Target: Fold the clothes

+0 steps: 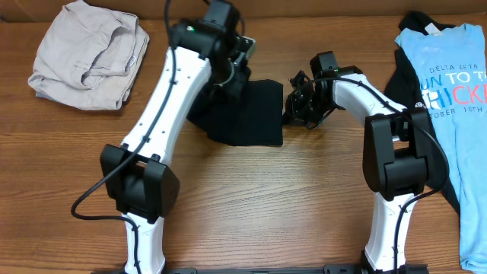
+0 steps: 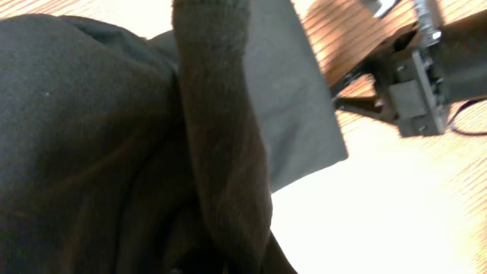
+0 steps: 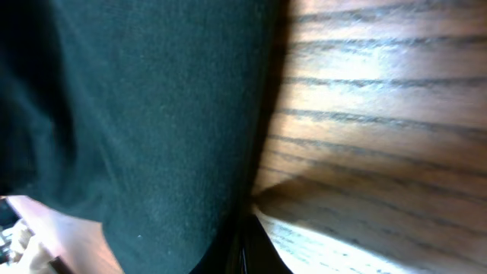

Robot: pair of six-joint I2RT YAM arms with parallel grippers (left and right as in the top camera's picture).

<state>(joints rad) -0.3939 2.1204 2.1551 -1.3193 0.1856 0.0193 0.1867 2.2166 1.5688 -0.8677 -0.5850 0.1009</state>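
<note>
Overhead: black garment (image 1: 255,114), at table (image 1: 251,198) centre, lay crosswise between the arms, left gripper (image 1: 230,76) clenched on its far-left corner, right gripper (image 1: 295,99) clenched on its right edge, each nearest its own side.

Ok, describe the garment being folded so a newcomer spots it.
On the wooden table, look centre, between the left arm and right arm. The black garment lies there, a plain rectangle, unlike the crumpled beige garment far left and printed blue T-shirt far right.
</note>
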